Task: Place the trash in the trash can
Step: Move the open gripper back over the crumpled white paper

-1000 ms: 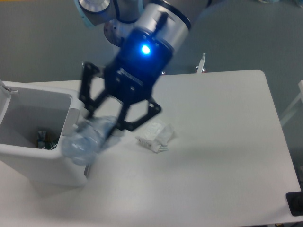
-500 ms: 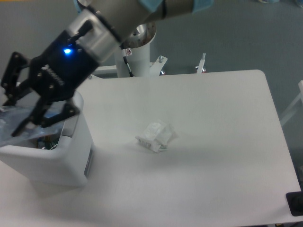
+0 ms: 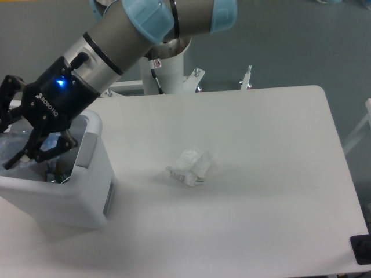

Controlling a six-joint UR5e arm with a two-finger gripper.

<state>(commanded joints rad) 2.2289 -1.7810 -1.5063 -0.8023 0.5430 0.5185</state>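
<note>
With the gripper (image 3: 13,134) pinching the bottle (image 3: 11,147) above the trash can (image 3: 64,197), release only once fully inside its rim.

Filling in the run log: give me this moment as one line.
claw: over trash can, around bottle | paper wad: on table, untouched | step: bottle drop pending

A grey cylindrical robot arm (image 3: 130,37) is banded with light blue joint caps; a black two-finger gripper (image 3: 14,130) is marked by white lettering and a blue light.
</note>
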